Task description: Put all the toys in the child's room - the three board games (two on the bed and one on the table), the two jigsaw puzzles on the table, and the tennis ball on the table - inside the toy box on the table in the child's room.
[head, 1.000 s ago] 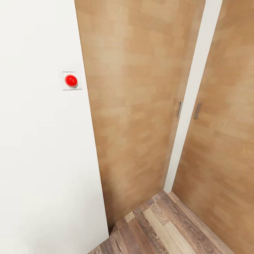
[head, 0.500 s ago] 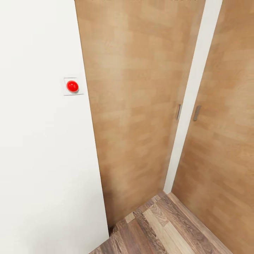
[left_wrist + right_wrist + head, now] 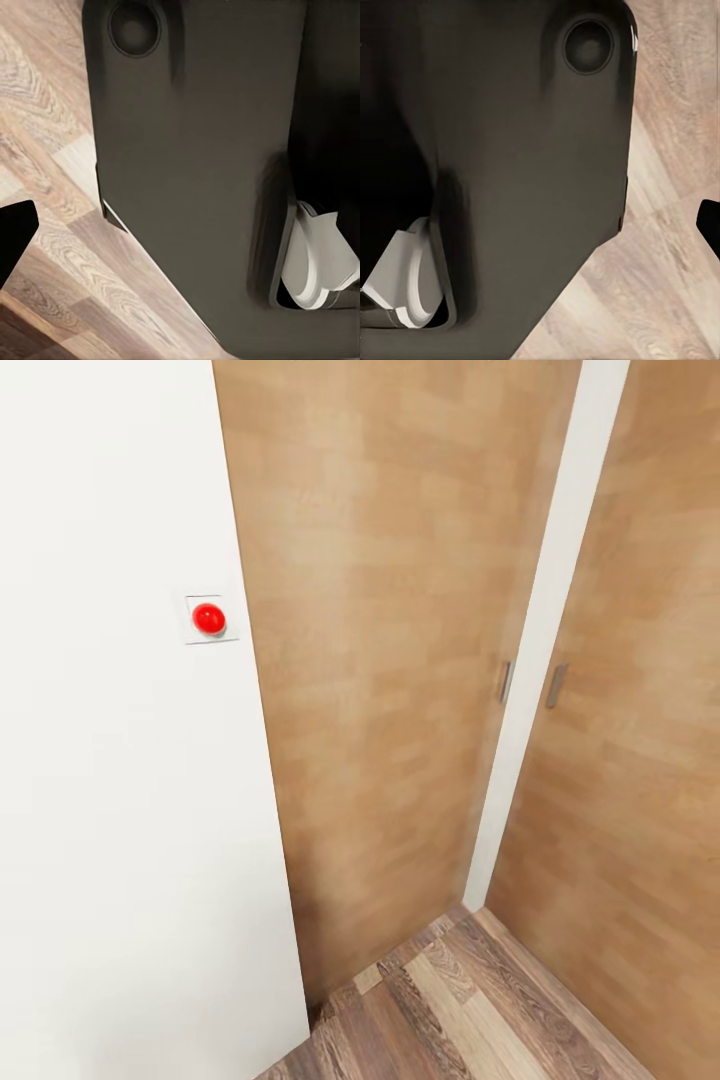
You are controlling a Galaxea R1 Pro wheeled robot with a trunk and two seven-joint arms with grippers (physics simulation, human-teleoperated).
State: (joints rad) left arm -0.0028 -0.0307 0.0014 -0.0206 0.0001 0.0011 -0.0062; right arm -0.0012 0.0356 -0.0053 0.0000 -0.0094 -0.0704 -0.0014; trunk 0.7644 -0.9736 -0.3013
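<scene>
Room corner, white wall [image 3: 120,810] at left | two wood doors [image 3: 390,660] ahead | plank floor [image 3: 470,1010] | dark robot body [image 3: 195,165] over floor in wrist views | grey handles [image 3: 507,682] | red button [image 3: 208,618] on wall | grippers: spread or closed, cannot tell

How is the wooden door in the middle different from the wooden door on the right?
The middle door faces the camera almost flat, while the right door runs at an angle along the side. The middle door's handle sits at its right edge; the right door's handle sits at its left edge. A white strip of wall stands between them. Both are light brown wood with small grey handles, and both reach the plank floor.
</scene>
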